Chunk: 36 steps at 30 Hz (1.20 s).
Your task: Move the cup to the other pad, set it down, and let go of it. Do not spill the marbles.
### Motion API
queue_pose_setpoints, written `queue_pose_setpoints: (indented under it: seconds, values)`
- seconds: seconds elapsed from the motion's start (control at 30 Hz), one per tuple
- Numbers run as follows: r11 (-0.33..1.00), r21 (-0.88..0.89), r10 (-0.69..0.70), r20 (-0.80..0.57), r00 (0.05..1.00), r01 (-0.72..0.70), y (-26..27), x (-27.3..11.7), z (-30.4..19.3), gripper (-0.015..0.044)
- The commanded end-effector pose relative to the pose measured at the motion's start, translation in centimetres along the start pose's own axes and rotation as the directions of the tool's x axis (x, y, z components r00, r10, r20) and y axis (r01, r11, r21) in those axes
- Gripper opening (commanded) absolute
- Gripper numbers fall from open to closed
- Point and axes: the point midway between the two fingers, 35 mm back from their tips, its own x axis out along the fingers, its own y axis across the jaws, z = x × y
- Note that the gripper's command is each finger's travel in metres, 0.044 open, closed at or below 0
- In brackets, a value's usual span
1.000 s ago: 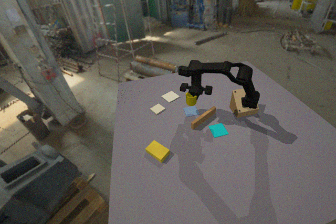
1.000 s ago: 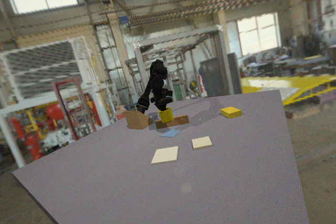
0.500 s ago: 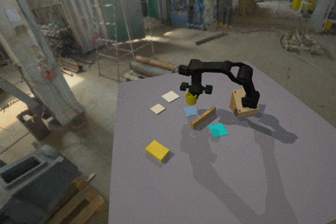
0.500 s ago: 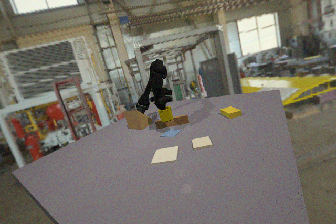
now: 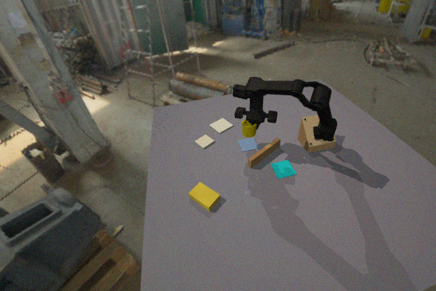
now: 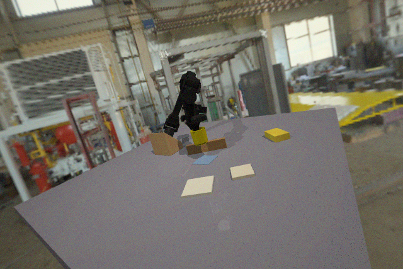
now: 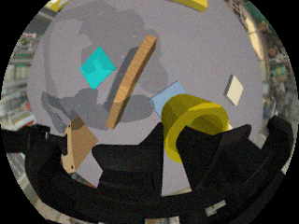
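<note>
The end effector is closed to a narrow gap on the wall of the yellow cup; the cup is suspended above the surface, near the blue pad. The cup leans slightly in the exterior view; its marbles cannot be made out. The teal pad lies on the opposite side of the upright wooden bar from the blue pad. Two cream tiles, the larger and the smaller, lie flat, apart from each other. A yellow block rests well apart from the cup
</note>
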Motion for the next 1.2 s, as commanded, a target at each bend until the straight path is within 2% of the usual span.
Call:
queue_pose_setpoints:
  seconds: [0.0, 1.17]
  values:
    - [1.000, 0.006, 0.009, 0.002, 1.000, -0.009, 0.9, 0.2, 0.5, 0.0000]
    - [1.000, 0.004, 0.012, 0.002, 1.000, -0.012, 6.3, -0.5, 4.4, 0.0000]
